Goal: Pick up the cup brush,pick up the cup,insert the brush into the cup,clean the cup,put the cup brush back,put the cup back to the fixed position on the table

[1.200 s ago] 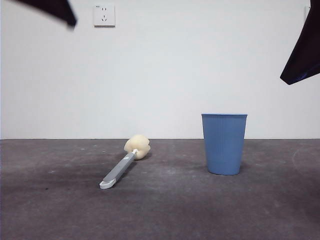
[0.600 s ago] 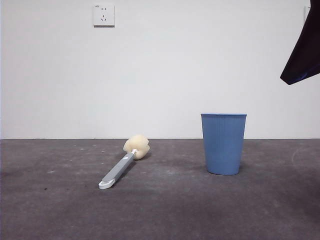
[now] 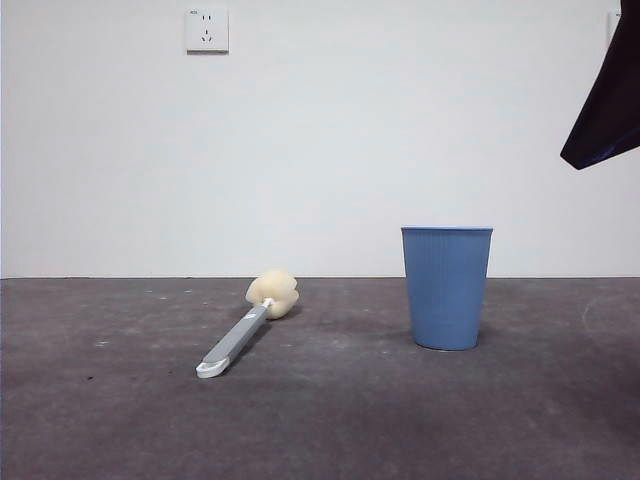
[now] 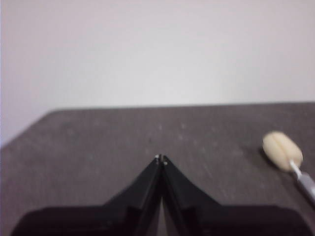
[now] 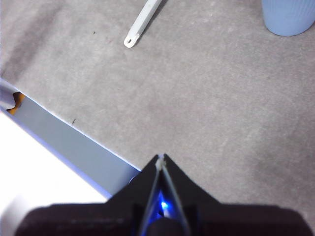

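The cup brush (image 3: 243, 327) lies flat on the table (image 3: 330, 420), left of centre, its cream sponge head (image 3: 273, 294) toward the back and its white looped tip (image 3: 208, 369) toward the front. The light blue ribbed cup (image 3: 447, 287) stands upright to its right. My left gripper (image 4: 161, 159) is shut and empty, held above the table with the sponge head (image 4: 281, 150) off to one side. My right gripper (image 5: 161, 157) is shut and empty, high above the table; the brush's looped tip (image 5: 131, 40) and the cup's base (image 5: 289, 17) show far off. A dark arm tip (image 3: 608, 100) shows at the front view's upper right.
A white wall with a power socket (image 3: 207, 30) stands behind the table. In the right wrist view the table's edge (image 5: 74, 142) runs diagonally, with pale floor beyond it.
The dark arm tip at the front view's upper left has withdrawn out of view. The brush, the cup and the upper-right arm tip have not moved.
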`<state>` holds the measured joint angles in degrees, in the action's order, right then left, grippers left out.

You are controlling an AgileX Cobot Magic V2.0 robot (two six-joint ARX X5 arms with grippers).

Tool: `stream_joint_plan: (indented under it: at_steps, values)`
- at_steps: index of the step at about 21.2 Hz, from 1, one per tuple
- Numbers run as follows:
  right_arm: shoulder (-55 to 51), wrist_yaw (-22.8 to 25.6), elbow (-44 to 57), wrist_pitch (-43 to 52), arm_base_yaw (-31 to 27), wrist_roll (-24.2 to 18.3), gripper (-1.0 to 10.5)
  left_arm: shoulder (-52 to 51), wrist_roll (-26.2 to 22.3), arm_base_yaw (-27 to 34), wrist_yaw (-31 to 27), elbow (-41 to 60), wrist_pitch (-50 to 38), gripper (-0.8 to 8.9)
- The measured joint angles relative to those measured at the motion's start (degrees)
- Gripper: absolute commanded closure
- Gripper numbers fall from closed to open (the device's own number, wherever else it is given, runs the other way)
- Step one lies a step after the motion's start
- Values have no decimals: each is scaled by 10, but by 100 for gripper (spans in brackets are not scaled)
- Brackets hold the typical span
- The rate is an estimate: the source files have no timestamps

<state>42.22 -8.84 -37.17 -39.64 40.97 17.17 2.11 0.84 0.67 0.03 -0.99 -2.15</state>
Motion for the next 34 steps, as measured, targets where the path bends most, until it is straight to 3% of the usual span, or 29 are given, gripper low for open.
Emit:
stream_joint_plan:
  at_steps: [6,24,26,30,34]
  values:
    - [0,0,0,0,0,0,946,-18,12,0,4,0,128,817]
    - [0,0,0,0,0,0,946,-18,22,0,3,0,129,817]
    - [-14,19,0,2,-6,-17,946,-18,22,0,3,0,129,817]
    - [-75,28,2,54,-83,-87,946,-18,22,0,2,0,129,817]
    - [-177,-5,68,154,-235,-130,946,-18,22,0,2,0,129,817]
